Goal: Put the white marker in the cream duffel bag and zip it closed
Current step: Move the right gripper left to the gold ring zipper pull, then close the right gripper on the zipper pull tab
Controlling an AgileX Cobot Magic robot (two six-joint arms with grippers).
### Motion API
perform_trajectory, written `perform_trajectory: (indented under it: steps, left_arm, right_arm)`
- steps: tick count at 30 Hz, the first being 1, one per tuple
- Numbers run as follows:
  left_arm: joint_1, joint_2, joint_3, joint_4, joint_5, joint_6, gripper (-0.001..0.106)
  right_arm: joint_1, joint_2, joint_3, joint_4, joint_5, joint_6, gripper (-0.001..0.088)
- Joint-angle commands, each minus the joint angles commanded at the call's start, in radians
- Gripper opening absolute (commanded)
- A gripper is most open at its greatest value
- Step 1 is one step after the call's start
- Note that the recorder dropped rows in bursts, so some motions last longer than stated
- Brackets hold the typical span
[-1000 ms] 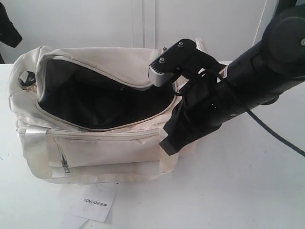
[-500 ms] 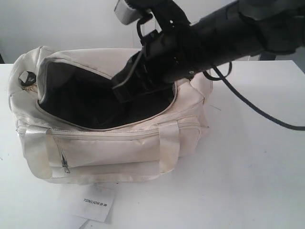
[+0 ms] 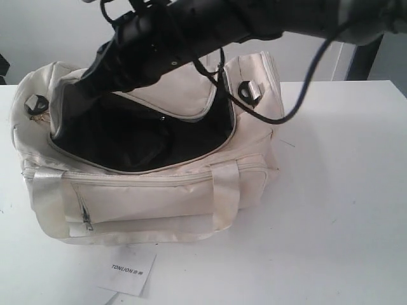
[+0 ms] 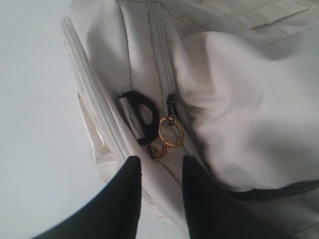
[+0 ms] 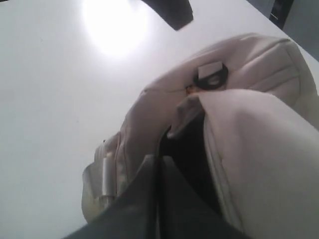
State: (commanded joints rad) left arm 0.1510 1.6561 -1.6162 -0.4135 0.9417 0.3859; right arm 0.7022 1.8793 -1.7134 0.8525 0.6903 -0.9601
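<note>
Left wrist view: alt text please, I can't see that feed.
Open left gripper over the end of the cream bag, black fingers apart just short of a gold ring on the zipper pull, beside a black buckle. White table alongside.

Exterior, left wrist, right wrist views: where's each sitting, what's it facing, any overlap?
Exterior: raised on the pocket side, looking down on the cream duffel bag; right arm crosses it.
Left wrist: behind the open left tool, facing the black buckle at the bag's end.
Right wrist: behind the shut right tool, facing the bag's open mouth.
Shared: both wrist views show that buckle.
</note>
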Motion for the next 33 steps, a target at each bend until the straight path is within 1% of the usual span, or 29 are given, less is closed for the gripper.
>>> perform_trajectory:
  steps: [2, 7, 8, 10, 12, 13, 16, 19, 22, 26, 28, 33]
  left_arm:
    - [0.019, 0.009, 0.000, -0.018, -0.016, -0.003, 0.037]
    - [0.083, 0.040, 0.000, -0.137, -0.019, -0.003, 0.054]
    - [0.089, 0.048, 0.000, -0.166, -0.005, -0.003, 0.057]
    - [0.088, 0.066, 0.000, -0.183, -0.001, -0.003, 0.061]
    - [0.088, 0.085, 0.000, -0.200, -0.003, -0.003, 0.062]
    - [0.088, 0.096, 0.000, -0.213, -0.005, -0.003, 0.062]
    - [0.088, 0.131, 0.000, -0.237, -0.007, -0.003, 0.062]
    - [0.088, 0.164, 0.000, -0.267, -0.007, -0.003, 0.062]
    - [0.088, 0.187, 0.000, -0.287, -0.011, 0.001, 0.062]
    - [0.088, 0.219, 0.000, -0.323, -0.019, 0.008, 0.062]
    - [0.088, 0.236, 0.000, -0.337, -0.026, 0.008, 0.062]
    - [0.088, 0.264, 0.000, -0.362, -0.039, 0.014, 0.062]
  right_arm:
    - [0.011, 0.035, -0.055, -0.007, 0.002, 0.010, 0.0000]
    - [0.031, 0.120, -0.172, -0.019, 0.002, 0.023, 0.0000]
    - [0.036, 0.139, -0.196, -0.019, -0.001, 0.023, 0.0000]
    - [0.046, 0.176, -0.242, -0.020, -0.016, 0.023, 0.0001]
    - [0.062, 0.211, -0.291, -0.035, -0.028, 0.023, 0.0018]
    - [0.068, 0.231, -0.318, -0.057, -0.035, 0.023, 0.0046]
    - [0.090, 0.284, -0.390, -0.115, -0.057, 0.023, 0.0183]
    - [0.101, 0.333, -0.436, -0.157, -0.079, 0.023, 0.0289]
    - [0.108, 0.371, -0.475, -0.221, -0.105, -0.011, 0.0306]
    - [0.108, 0.409, -0.489, -0.246, -0.141, -0.141, 0.0306]
    - [0.108, 0.424, -0.489, -0.248, -0.158, -0.164, 0.0306]
    - [0.108, 0.460, -0.489, -0.251, -0.170, -0.164, 0.0306]
